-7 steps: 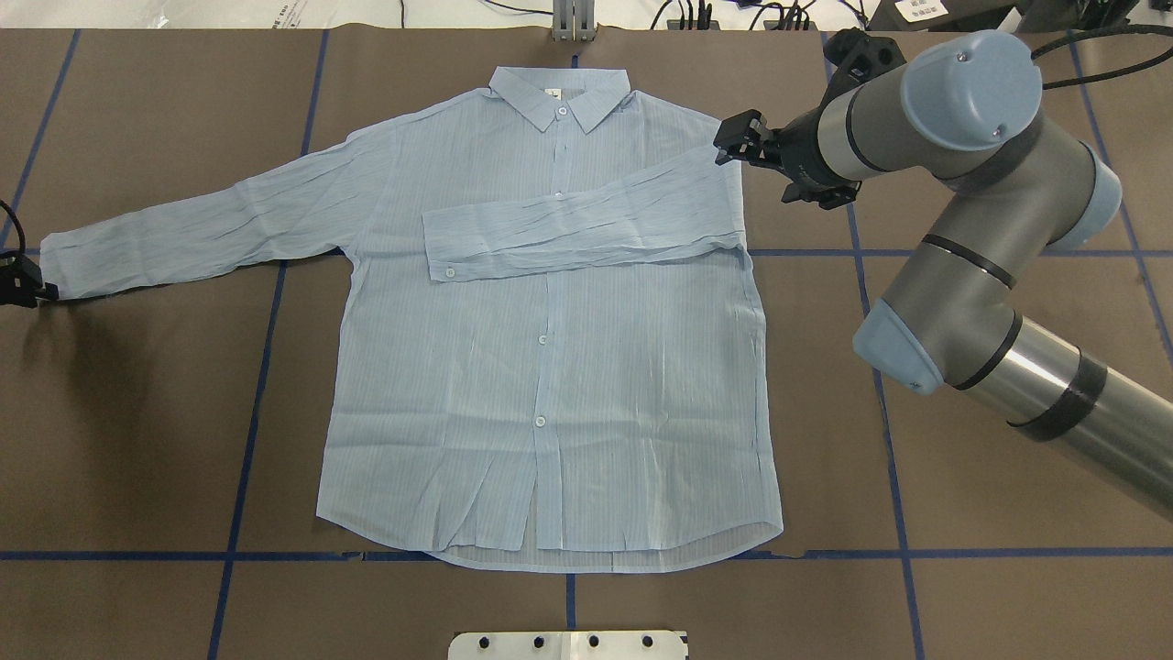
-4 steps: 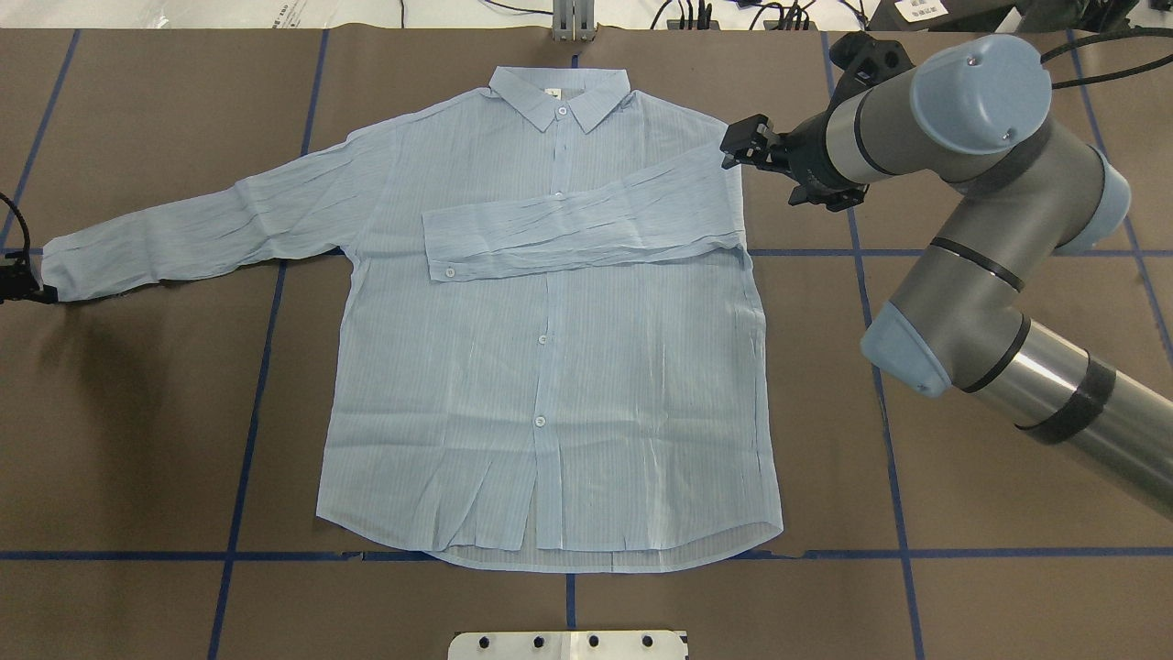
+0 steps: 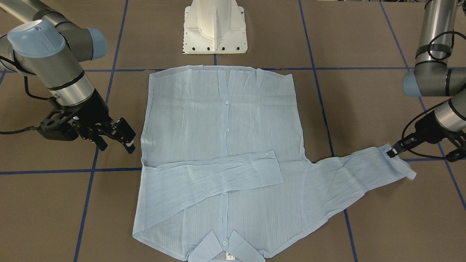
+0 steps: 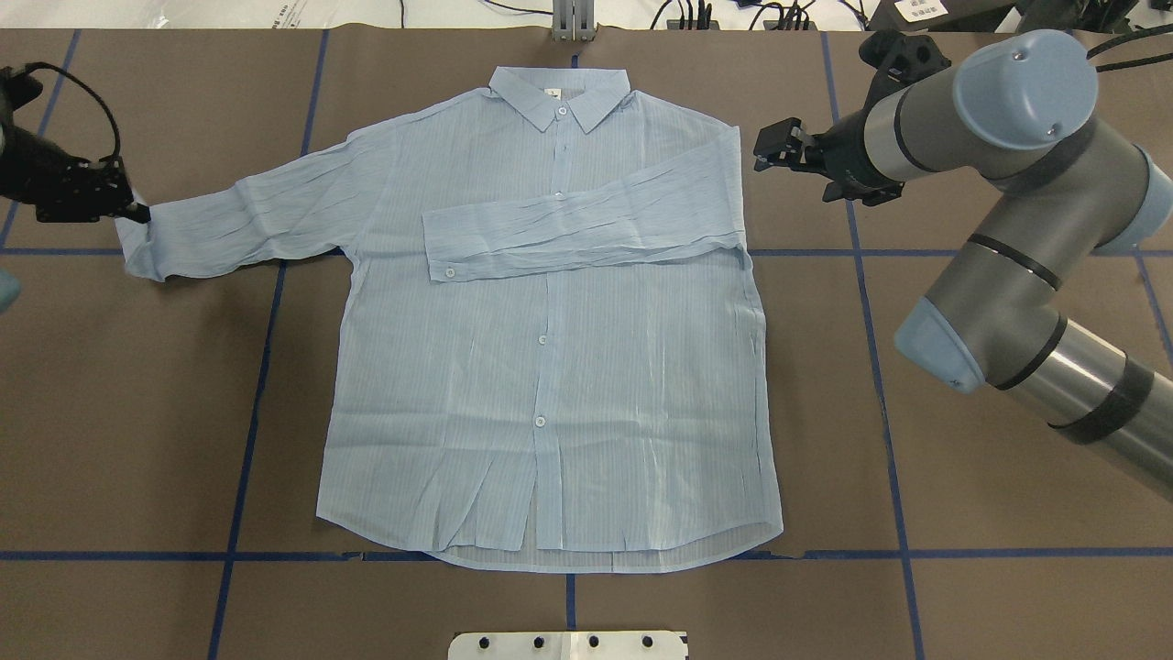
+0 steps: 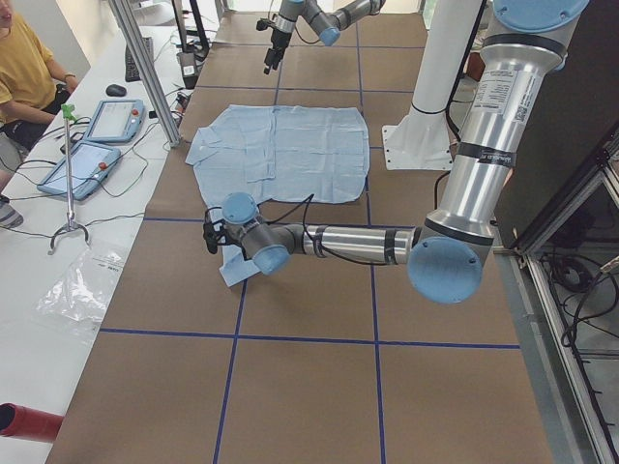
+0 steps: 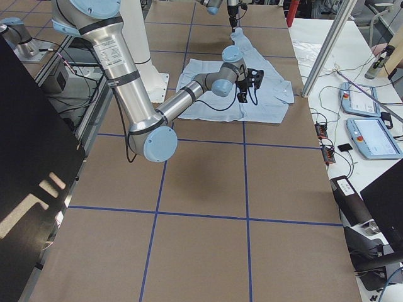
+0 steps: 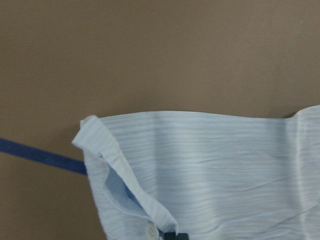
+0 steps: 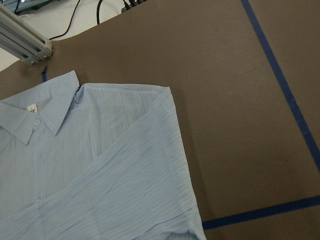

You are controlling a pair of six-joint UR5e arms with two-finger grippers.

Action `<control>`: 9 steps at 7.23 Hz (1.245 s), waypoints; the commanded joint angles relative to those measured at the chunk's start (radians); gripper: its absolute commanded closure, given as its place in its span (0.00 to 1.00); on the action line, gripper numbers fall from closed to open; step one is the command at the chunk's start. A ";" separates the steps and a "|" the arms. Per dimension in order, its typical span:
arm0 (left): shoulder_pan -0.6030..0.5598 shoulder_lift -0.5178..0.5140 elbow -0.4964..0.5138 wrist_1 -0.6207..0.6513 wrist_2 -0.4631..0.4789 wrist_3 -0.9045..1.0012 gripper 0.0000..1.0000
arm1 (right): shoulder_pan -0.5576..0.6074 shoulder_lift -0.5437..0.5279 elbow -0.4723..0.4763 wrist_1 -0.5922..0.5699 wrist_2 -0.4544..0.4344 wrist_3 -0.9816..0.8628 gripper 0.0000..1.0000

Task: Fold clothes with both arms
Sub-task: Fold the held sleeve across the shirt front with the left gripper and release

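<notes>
The pale-blue shirt [image 4: 550,367] lies flat and buttoned on the brown table, collar [image 4: 561,92] at the far edge. One sleeve [image 4: 586,225] is folded across the chest. The other sleeve [image 4: 257,215] stretches out to the left, and my left gripper [image 4: 131,209] is shut on its cuff [image 4: 142,249] and holds it a little off the table. The left wrist view shows that cuff [image 7: 125,185] curled up, with a button. My right gripper [image 4: 768,151] hangs open and empty just right of the shirt's shoulder [image 8: 150,115], clear of the cloth. From the front, the left gripper [image 3: 391,151] pinches the cuff and the right gripper [image 3: 128,140] stands beside the shirt [image 3: 225,120].
The white pedestal base [image 3: 215,27] stands at the near edge behind the hem. Blue tape lines [image 4: 266,367] grid the table. An aluminium post [image 4: 574,23] rises past the collar. A person [image 5: 24,68] sits at a side bench with tablets [image 5: 92,145].
My left gripper has lifted the cuff and carried it to the right and farther away, bunching the sleeve. My right gripper has drawn back to the right, away from the shoulder.
</notes>
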 commanded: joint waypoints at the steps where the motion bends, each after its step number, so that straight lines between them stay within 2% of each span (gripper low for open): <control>1: 0.074 -0.175 -0.004 0.063 0.039 -0.160 1.00 | 0.044 -0.044 0.001 0.001 0.040 -0.048 0.01; 3: 0.187 -0.309 -0.004 0.074 0.118 -0.301 1.00 | 0.094 -0.084 0.004 0.003 0.077 -0.114 0.01; 5: 0.327 -0.503 0.034 0.123 0.260 -0.455 1.00 | 0.140 -0.119 0.009 0.003 0.145 -0.158 0.01; 8: 0.463 -0.616 0.045 0.131 0.378 -0.526 1.00 | 0.144 -0.125 0.007 0.001 0.145 -0.168 0.01; 9: 0.481 -0.629 0.045 0.125 0.385 -0.526 1.00 | 0.144 -0.126 0.007 0.003 0.145 -0.169 0.01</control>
